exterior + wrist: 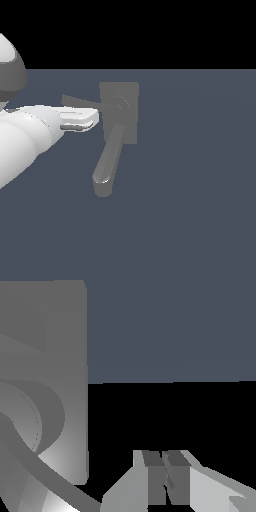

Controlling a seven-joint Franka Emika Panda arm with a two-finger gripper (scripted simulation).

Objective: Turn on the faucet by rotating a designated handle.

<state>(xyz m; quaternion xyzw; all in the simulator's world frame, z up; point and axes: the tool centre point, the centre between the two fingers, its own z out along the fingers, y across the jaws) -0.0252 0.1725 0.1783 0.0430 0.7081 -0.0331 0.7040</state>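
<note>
Slate-blue floor [200,175] under a black backdrop, nothing but grey shapes on it. Near the middle of the exterior view, faucet [119,112]: rectangular block, round hub on its face, thick round-ended spout [107,167] slanting down toward that view's lower left. From the hub, thin flat handle [80,102] reaching out toward that view's left, slightly raised at its far end. Coming in from the left edge, white arm [25,140], with gripper [82,120] just below the handle and close beside the block; contact with the handle impossible to judge. In the wrist view, block and hub large and close, fingers [152,476] pressed together side by side with nothing between them, just off the block's edge.
</note>
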